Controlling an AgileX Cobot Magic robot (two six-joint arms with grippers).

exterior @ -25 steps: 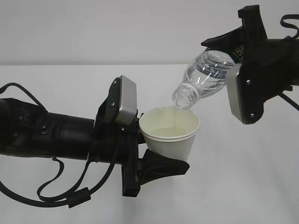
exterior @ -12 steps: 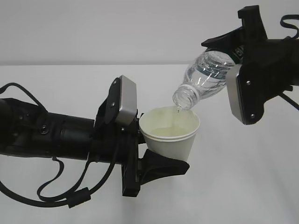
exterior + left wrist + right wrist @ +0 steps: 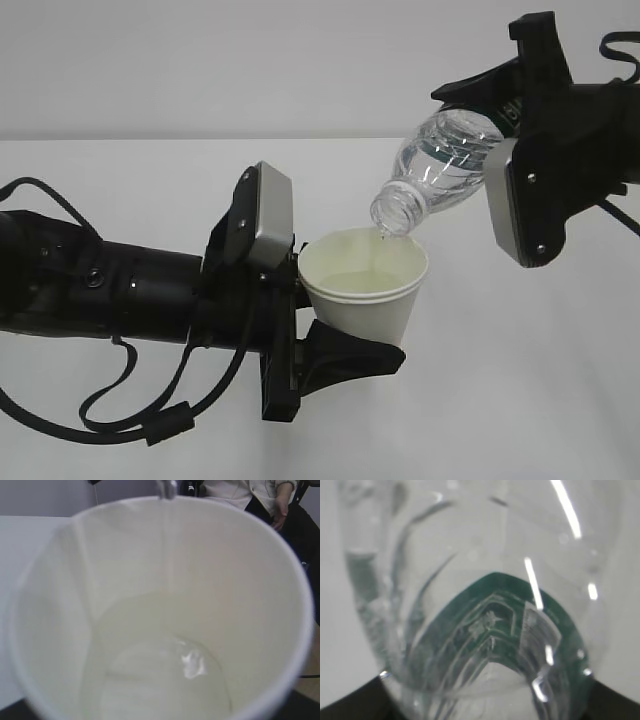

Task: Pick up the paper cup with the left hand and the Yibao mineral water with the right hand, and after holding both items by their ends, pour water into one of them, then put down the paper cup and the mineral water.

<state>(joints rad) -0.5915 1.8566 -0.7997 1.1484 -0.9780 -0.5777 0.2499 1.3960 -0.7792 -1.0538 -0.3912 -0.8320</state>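
Gripping the paper cup (image 3: pixel 365 290), left hand (image 3: pixel 320 340) clamps it.

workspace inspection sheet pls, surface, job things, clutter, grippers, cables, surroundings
surface: white table, bare where visible
paper cup: upright, lifted off the table, some water inside
Yibao mineral water: tilted, uncapped mouth just above the cup's rim, a thin trickle falling in
clutter: nothing seen
left hand: closed on the cup's lower part
right hand: closed on the bottle's labelled end
cables: black loops hang under the left arm; another at the right arm
surroundings: plain pale wall; a seated person beyond the cup in the left wrist view
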